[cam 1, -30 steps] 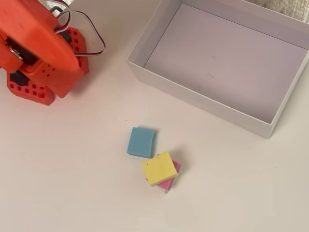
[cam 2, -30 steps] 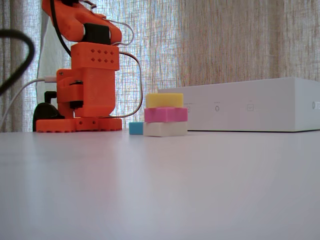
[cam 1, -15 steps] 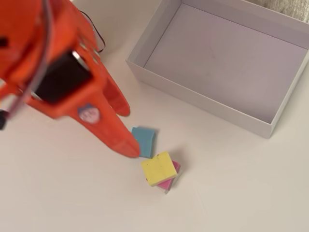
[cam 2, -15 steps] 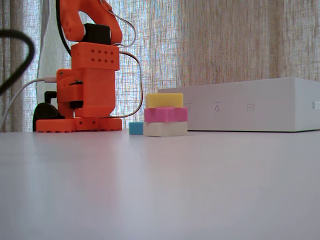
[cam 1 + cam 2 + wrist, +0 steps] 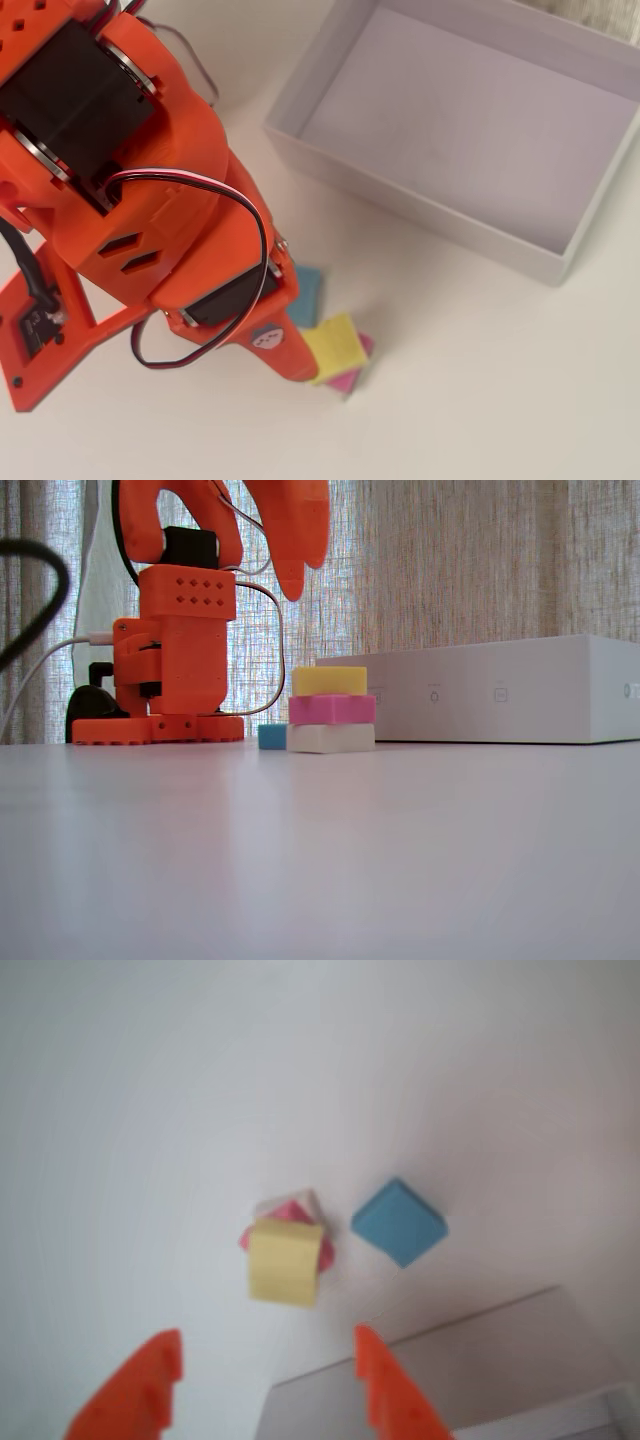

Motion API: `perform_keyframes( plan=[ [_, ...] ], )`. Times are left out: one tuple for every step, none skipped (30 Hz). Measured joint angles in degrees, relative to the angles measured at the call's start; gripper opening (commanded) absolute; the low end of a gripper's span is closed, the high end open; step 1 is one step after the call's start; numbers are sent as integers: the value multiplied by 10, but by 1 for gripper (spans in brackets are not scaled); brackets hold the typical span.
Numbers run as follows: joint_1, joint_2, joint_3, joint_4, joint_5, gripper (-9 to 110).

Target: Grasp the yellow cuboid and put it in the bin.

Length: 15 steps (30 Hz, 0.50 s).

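The yellow cuboid (image 5: pixel 329 681) lies on top of a small stack, over a pink block (image 5: pixel 331 709) and a white block (image 5: pixel 331 738). It shows in the overhead view (image 5: pixel 336 345) beside the orange arm, and in the wrist view (image 5: pixel 286 1261). My gripper (image 5: pixel 265 1348) is open and empty, its two orange fingers spread wide and high above the stack. In the fixed view the gripper (image 5: pixel 292 585) hangs well above the yellow cuboid, a little to its left. The bin (image 5: pixel 420 215), white with a lavender-grey floor, lies empty beyond the stack.
A teal-blue flat block (image 5: pixel 399 1222) lies on the table close beside the stack, partly under the arm in the overhead view (image 5: pixel 308 293). The arm's base (image 5: pixel 165 695) stands behind the blocks in the fixed view. A curtain hangs behind.
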Motion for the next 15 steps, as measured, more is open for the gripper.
perform_keyframes(
  plan=[
    [4, -3, 4, -4, -4, 22],
    [5, -4, 10, -6, -6, 22],
    [5, -8, 11, -7, -8, 22],
    [5, -11, 12, -13, -11, 22],
    [4, -13, 16, -17, -13, 22],
    [4, -19, 17, -23, -13, 22],
    [4, -25, 22, -29, -18, 22],
    [5, -28, 25, -33, -19, 22],
    [5, -33, 27, -44, -19, 22],
    [5, -38, 31, -47, -21, 22],
    [5, -41, 33, -47, -23, 22],
    [5, -45, 36, -56, -23, 22],
    [5, -47, 39, -58, -23, 22],
    [5, -52, 40, -62, -23, 22],
    [5, -54, 44, -73, -23, 22]
  ],
)
